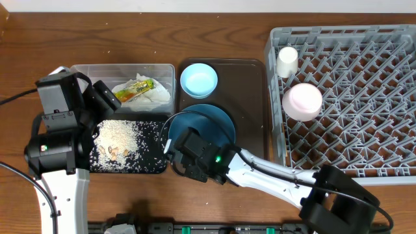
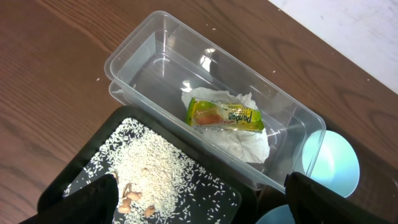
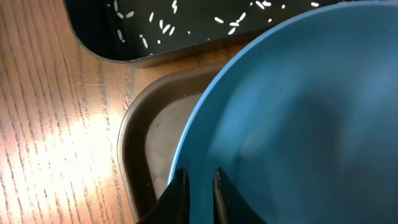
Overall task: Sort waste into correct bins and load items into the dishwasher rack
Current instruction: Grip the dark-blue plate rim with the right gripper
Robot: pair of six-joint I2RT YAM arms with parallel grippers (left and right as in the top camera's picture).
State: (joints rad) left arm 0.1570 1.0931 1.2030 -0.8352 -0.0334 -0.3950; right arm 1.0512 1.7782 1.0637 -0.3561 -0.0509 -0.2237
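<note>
The large dark-blue bowl (image 1: pixel 211 122) sits on the brown serving tray (image 1: pixel 251 97), behind it the small light-blue bowl (image 1: pixel 198 80). My right gripper (image 1: pixel 177 153) is nearly shut by the dark-blue bowl's near-left rim (image 3: pixel 298 112), the edge not between its fingers (image 3: pixel 198 177). My left gripper (image 2: pixel 202 202) is open and empty above the black tray (image 2: pixel 74 180) holding the rice (image 2: pixel 149 165). The clear tub (image 2: pixel 134 43) holds the napkin (image 2: pixel 245 144) and the yellow-green wrapper (image 2: pixel 224 116). The white cup (image 1: pixel 286 61) and the pink bowl (image 1: pixel 302 101) stand in the grey rack (image 1: pixel 364 130). The chopsticks are out of view.
A few brown bits (image 2: pixel 134 196) lie among the rice. The black tray (image 1: pixel 153 166) lies just left of the brown tray, the tub (image 1: pixel 84 70) behind it. The rack fills the right side of the table. Bare wood lies left of the tub.
</note>
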